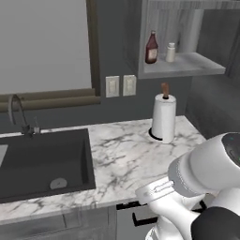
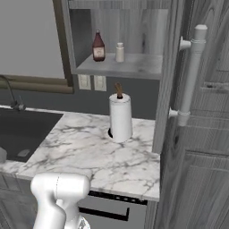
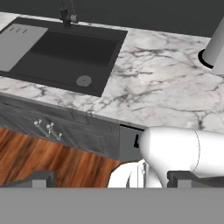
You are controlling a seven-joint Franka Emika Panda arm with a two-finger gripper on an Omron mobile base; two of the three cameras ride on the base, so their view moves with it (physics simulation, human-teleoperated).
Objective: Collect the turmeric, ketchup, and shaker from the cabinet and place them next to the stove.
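Nearest us, at the bottom of the hand view, the gripper (image 3: pixel 109 178) has its two dark tips far apart, open and holding nothing, above the wood floor (image 3: pixel 52 162) and the bench (image 3: pixel 166 87) edge. In the left base view we see the arm (image 1: pixel 201 187) at lower right. The cabinet (image 1: pixel 187 65) is at upper right; on its shelf the ketchup (image 1: pixel 151 48) stands just left of the shaker (image 1: pixel 171 52). Below them, a towel roll (image 1: pixel 164 117) stands on the bench, with the sink (image 1: pixel 42 164) at left.
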